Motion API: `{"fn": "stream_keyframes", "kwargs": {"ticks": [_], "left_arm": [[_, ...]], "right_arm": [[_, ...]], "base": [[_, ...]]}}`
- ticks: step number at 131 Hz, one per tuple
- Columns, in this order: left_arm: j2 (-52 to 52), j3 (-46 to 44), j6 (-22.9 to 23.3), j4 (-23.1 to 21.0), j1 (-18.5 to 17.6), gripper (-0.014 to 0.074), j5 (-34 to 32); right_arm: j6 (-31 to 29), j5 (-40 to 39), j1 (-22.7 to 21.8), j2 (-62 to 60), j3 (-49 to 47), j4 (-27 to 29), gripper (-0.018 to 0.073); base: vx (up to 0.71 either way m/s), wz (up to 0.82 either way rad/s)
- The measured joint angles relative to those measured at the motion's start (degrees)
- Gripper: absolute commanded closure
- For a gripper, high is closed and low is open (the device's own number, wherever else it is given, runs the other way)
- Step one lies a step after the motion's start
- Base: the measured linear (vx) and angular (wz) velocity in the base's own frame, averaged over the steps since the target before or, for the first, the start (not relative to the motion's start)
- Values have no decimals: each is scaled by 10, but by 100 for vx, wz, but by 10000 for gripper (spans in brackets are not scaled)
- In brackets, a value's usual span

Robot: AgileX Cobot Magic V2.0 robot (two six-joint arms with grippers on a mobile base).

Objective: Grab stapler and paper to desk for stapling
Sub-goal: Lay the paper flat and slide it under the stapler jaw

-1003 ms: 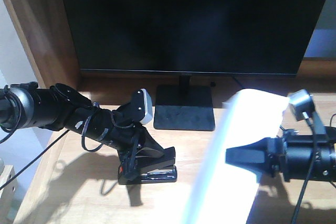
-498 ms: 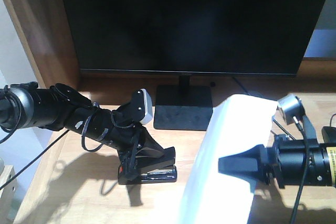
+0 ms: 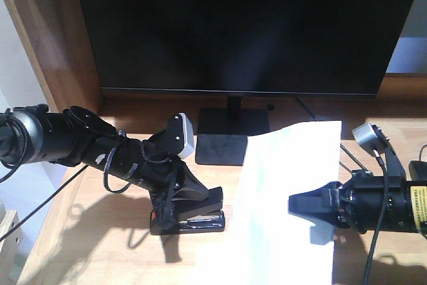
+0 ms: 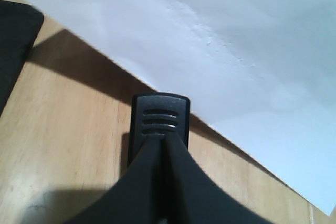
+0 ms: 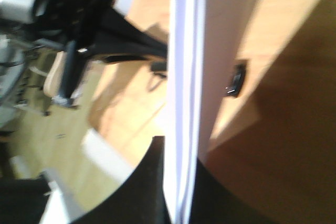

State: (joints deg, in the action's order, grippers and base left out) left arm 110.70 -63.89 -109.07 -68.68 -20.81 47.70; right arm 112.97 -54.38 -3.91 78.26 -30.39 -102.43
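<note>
the left gripper (image 3: 195, 199) comes low from the left and its jaws are drawn together on the ridged end of the stapler (image 3: 190, 222), with only a thin line between the fingers in the left wrist view. the stapler lies flat on the desk (image 3: 80, 245), left of centre, in front of the monitor stand (image 3: 227, 146). i think it is held there so that it does not slide while the paper arrives. the right gripper (image 3: 300, 205) is clamped on the right edge of the paper (image 3: 287, 178), which hangs raised and a little curved over the desk, just beside the stapler but not touching it. probably it is carried by one edge because a thin sheet bends easily. i count one stapler, two grippers and one monitor (image 3: 233, 25). the paper looks like one white piece. its edge in the right wrist view shows several lines, so the number of sheets i cannot tell.
</note>
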Motion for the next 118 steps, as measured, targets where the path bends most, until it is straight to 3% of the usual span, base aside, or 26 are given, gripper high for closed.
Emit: {"fn": "stream_keyframes", "kwargs": {"ticks": [42, 85, 118], "left_arm": [[0, 0, 0, 0, 0, 603, 0], [0, 0, 0, 0, 0, 603, 0], [0, 0, 0, 0, 0, 603, 0]], "right_arm": [[-63, 78, 0, 4, 1, 1, 562], [-133, 48, 0, 72, 1, 4, 562], [-204, 9, 0, 76, 1, 45, 562]], "base": [[0, 0], [0, 0], [0, 0]]}}
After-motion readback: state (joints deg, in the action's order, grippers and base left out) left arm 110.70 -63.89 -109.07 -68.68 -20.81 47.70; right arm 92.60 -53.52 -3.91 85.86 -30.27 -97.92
